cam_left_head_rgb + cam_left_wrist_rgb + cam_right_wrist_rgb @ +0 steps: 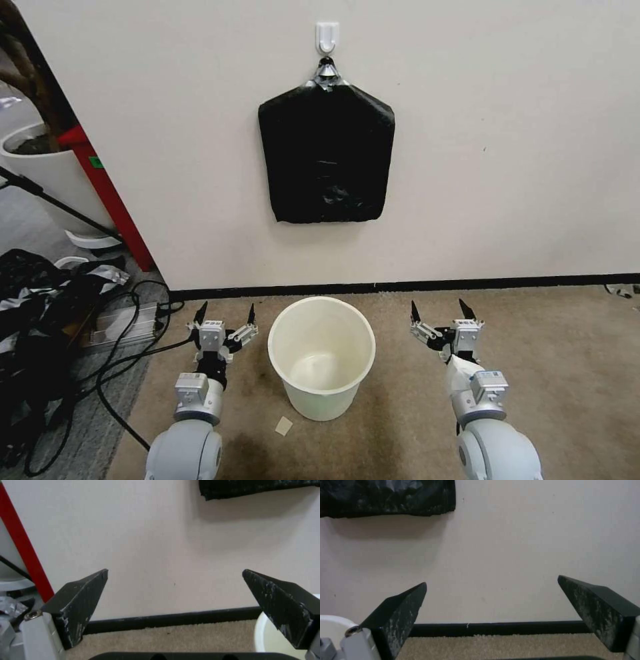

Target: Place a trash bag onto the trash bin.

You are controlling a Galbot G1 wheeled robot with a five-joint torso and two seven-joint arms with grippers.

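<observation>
Trash bag (326, 155): black film item, hung flat against the wall from a white hook (327, 35) by its grey taped top, well above the floor. Whether this is a single bag or a stiff pack of bags cannot be told. Its lower edge is also caught in the left wrist view (258, 487) and the right wrist view (386, 497).

Trash bin (321, 357): round, cream-white, upright on the carpet (567, 373) directly below the hanging item, near the black skirting. Interior is bare; no liner is fitted. A small pale scrap (284, 426) is noted on the carpet just beside its base.

Left pincer (225, 315): held low beside the bin on the robot's left, fingers spread wide, nothing held.

Right pincer (439, 311): held low on the bin's other side, a little farther off, fingers spread wide, nothing held.

Stage, as judged: task not yet begun; the bag is untouched.

Risks, as judged:
- Thin glossy film may slip from the pointed fingertips if only a shallow fold is pinched.
- A hard downward pull may tear the film at the taped top or wrench the hook off the wall.
- The light bin may be knocked or tipped by an arm raised close alongside it.
- Loose cables (127, 333) on the floor at the left may be snagged if the base is driven.
</observation>
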